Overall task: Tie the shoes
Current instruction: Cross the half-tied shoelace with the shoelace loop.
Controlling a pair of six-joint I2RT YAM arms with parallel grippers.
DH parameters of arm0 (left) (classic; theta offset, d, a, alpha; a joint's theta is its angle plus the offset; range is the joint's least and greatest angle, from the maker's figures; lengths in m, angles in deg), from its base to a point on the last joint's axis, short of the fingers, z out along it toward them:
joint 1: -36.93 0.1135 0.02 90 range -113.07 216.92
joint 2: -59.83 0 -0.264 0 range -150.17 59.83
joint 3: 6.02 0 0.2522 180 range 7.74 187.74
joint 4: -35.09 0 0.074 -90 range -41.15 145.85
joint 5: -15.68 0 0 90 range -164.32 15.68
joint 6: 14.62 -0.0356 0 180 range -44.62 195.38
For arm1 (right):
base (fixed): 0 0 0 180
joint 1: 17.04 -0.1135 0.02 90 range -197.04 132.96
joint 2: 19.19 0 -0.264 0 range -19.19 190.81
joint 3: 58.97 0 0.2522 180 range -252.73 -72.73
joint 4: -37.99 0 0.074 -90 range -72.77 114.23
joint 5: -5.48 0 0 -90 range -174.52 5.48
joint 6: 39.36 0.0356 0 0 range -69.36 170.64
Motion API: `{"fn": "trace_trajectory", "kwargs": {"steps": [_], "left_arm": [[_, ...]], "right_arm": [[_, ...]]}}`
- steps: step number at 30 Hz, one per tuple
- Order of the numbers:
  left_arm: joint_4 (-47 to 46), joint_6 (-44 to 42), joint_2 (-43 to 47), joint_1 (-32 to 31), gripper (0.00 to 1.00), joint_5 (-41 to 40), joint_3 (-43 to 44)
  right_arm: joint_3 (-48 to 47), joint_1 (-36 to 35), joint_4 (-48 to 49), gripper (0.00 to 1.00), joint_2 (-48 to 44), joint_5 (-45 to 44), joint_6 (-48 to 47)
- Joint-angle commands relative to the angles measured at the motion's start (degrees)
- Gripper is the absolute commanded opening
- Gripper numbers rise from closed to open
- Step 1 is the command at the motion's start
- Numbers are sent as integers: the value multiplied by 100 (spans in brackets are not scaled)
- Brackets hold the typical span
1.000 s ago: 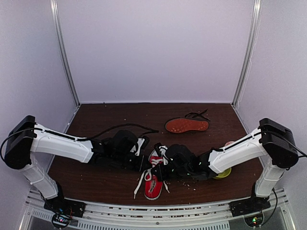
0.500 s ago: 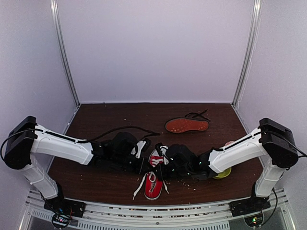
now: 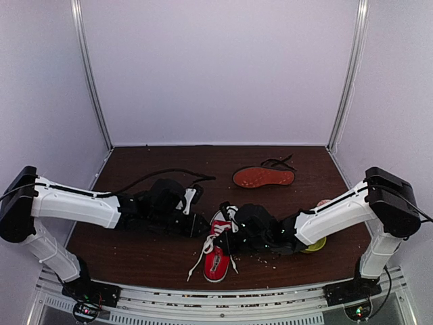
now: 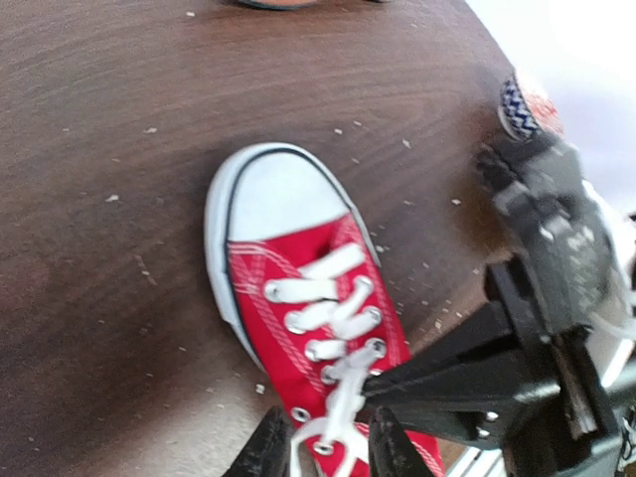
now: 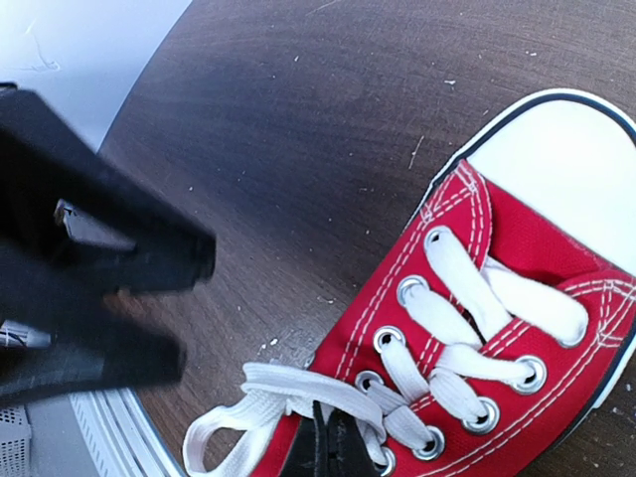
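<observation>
Sneaker (image 3: 215, 261) sits near-centre on table (image 3: 149, 169). L gripper (image 4: 330, 455) just left of it, R gripper (image 5: 324, 447) on its right, at laces. Other shoe (image 3: 264, 177) well behind, twd far right.

Opened left hand (image 4: 328, 452): was pinched shut, fingers (image 4: 266, 449) now apart either side of the white lace (image 4: 336, 402) of the red sneaker (image 3: 216, 254). Pulled left arm (image 3: 74, 203) back left and higher over the worktop (image 3: 135, 254). Dragged its black cable (image 3: 172, 172) left too.
</observation>
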Motion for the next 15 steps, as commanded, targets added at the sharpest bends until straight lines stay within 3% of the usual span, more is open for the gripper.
{"fn": "trace_trajectory", "kwargs": {"steps": [1,15], "left_arm": [[56,-67,-205,176,30,-106,93],[-569,-149,-950,308,28,562,201]], "right_arm": [[139,47,-2,0,-64,-162,24],[139,48,3,0,-71,-157,26]]}}
